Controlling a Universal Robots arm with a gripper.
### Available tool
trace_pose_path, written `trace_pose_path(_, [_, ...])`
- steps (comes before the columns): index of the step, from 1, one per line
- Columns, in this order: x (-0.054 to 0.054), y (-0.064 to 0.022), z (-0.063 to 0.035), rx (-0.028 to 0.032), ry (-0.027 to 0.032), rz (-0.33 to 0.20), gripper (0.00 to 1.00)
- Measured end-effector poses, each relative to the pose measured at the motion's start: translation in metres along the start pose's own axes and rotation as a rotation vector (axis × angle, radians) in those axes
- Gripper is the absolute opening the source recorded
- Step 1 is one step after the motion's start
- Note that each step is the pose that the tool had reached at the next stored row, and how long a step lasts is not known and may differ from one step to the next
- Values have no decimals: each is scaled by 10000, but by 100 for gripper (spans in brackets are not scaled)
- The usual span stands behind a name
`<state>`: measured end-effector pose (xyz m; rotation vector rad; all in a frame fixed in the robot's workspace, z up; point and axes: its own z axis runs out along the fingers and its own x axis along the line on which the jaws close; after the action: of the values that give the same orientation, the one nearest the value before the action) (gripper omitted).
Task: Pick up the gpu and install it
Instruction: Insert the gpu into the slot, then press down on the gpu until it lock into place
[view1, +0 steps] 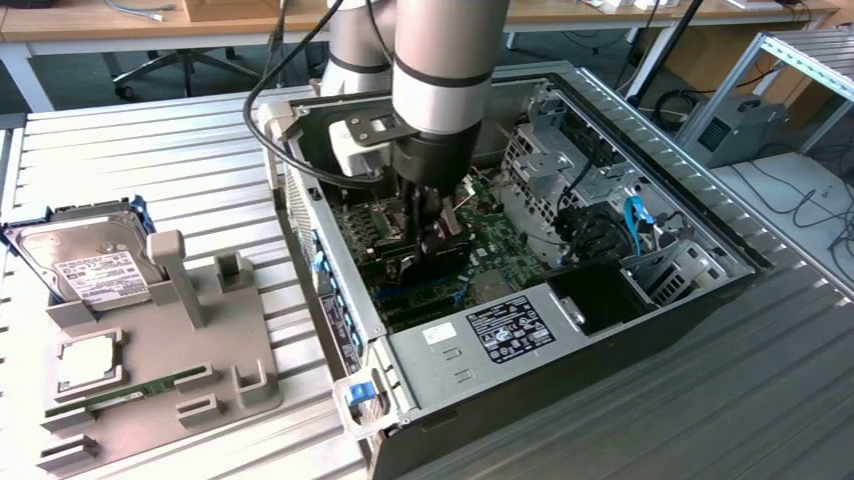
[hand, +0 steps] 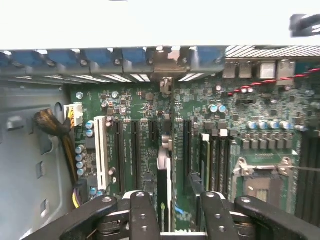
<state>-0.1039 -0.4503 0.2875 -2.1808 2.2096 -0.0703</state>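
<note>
Black fingers (hand: 145, 220) of the gripper (hand: 172, 220) stood spread apart, one pair to each side of a thin card, and nothing was pinched between them. That card, the gpu (hand: 164, 175), stood on edge in the gap between the fingers, running away from the wrist across the green motherboard (hand: 240, 110) toward the rear wall of the computer case (view1: 534, 340). It appeared to sit in one of the long slots, parallel to the black slots (hand: 134, 150) and the white slot (hand: 100, 150) beside it, which would explain why it stayed upright with no grip on it; whether it was fully seated I could not tell. In the exterior view the gripper (view1: 430, 235) hung straight down inside the open case, low over the board, the arm (view1: 447, 60) vertical above it, presumably to press or release along the slot's line. Outside the case, on the exterior view's left, a grey holder (view1: 160, 380) kept a hard drive (view1: 80, 265) and a RAM stick (view1: 134, 392), well apart from the work.
</note>
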Motion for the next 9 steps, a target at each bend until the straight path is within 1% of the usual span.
trace_pose_path(2, [-8,-16,-7,-10,-3,-9,40])
trace_pose_path(4, [-9,-61,-5,-91,0,-20,38])
trace_pose_path(5, [-11,-175,1,-290,2,-31,13])
trace_pose_path(6, [-12,-248,5,-383,2,-46,11])
trace_pose_path(7, [-13,-248,5,-384,2,-46,11])
trace_pose_path(8, [-11,-191,11,-383,2,-47,11])
trace_pose_path(9, [-8,-1,42,-383,1,-45,11])
